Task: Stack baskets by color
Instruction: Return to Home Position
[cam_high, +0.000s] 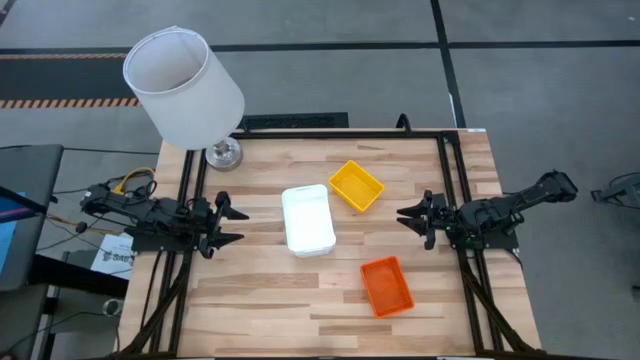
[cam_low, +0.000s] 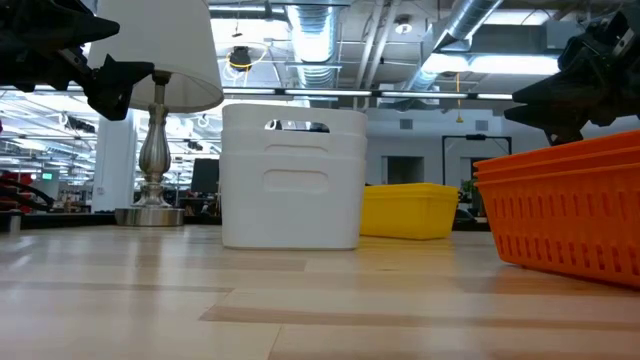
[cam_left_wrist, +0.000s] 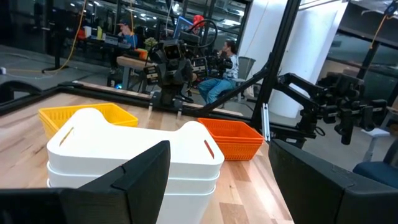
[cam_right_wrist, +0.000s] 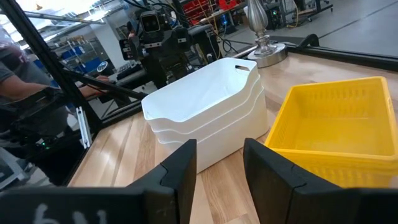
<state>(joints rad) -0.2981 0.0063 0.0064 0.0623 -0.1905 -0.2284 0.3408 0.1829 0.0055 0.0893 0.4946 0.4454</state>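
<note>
Left hand (cam_high: 232, 226): open, empty, hovering at the counter (cam_high: 260, 320) edge, near the white stack (cam_high: 308, 220).
Right hand (cam_high: 412, 218): parted, gripping nothing, between yellow stack (cam_high: 357, 186) and orange stack (cam_high: 386, 286).
High view: three piles by color, mid-counter, white and yellow nearly touching, orange apart; lamp (cam_high: 185, 90) at the far left corner; nesting not readable from above.
Low view: orange stack (cam_low: 565, 205) layered rims, nearest; white stack (cam_low: 292, 190) centre, yellow stack (cam_low: 410, 210) behind it.
Left wrist view: white stack (cam_left_wrist: 134, 155) as three nested rims.
Right wrist view: white stack (cam_right_wrist: 205, 115) beside yellow stack (cam_right_wrist: 339, 134).
Step, judged: sorting looks complete; no loose basket seen.
Next move: probably only retreat clear of the piles, without nudging them.
</note>
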